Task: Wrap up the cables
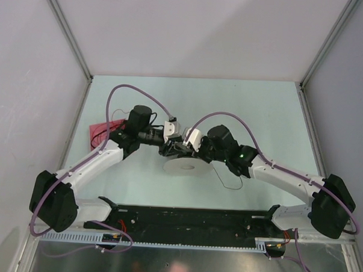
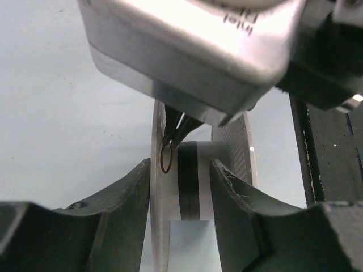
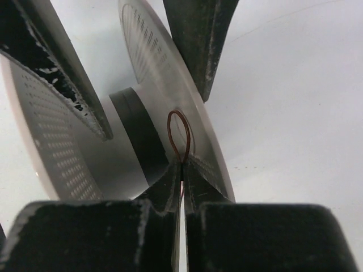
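The pale grey spool (image 1: 175, 167) lies mid-table between both grippers. My left gripper (image 2: 180, 164) is open and straddles one flange (image 2: 156, 226): one finger outside it, the other between the flanges by the dark-banded hub (image 2: 190, 181). My right gripper (image 3: 181, 161) is shut on a hair-thin dark red cable, whose small loop (image 3: 178, 135) sticks out of the fingertips against the flange's (image 3: 153, 62) inner face. The left wrist view shows the same loop (image 2: 165, 157) under the right gripper's tips (image 2: 173, 139). In the top view the left gripper (image 1: 167, 150) and right gripper (image 1: 182, 150) meet above the spool.
A thin dark cable strand (image 1: 229, 185) curls loosely on the table right of the spool. A red packet (image 1: 99, 132) lies at the far left beside the left arm. A black rail (image 1: 184, 219) runs along the near edge. Grey walls enclose the table.
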Available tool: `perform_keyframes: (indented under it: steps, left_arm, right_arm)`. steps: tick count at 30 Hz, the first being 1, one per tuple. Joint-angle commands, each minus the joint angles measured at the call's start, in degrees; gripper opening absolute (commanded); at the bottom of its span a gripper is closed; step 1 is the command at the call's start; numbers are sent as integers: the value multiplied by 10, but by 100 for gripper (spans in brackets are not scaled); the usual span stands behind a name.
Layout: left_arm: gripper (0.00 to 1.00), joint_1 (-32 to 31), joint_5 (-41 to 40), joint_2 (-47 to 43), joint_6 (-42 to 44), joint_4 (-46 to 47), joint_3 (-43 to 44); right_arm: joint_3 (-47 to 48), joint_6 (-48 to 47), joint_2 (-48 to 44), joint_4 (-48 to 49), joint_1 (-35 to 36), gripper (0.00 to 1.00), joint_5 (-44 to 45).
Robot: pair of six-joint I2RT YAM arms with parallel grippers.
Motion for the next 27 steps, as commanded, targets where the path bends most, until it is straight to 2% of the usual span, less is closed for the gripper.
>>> perform_keyframes:
  steps: [1,9,22,25,27]
  left_arm:
    - [48,-2,32,9,-18,25,-13]
    - [44,3,18,15,-49,71,-38]
    - [42,-8,-14,22,-101,153,-53]
    - [39,-10,-12,23,-109,156,-52]
    - [33,-12,-11,23,-112,157,-53]
  right_arm:
    - [-17,33,-12,64,5,0,10]
    - [-55,37,-44,118,5,0,-7]
    - [-56,36,-48,134,12,0,-36]
    - [-56,37,-47,135,12,0,-33]
    - [-56,37,-46,136,12,0,-30]
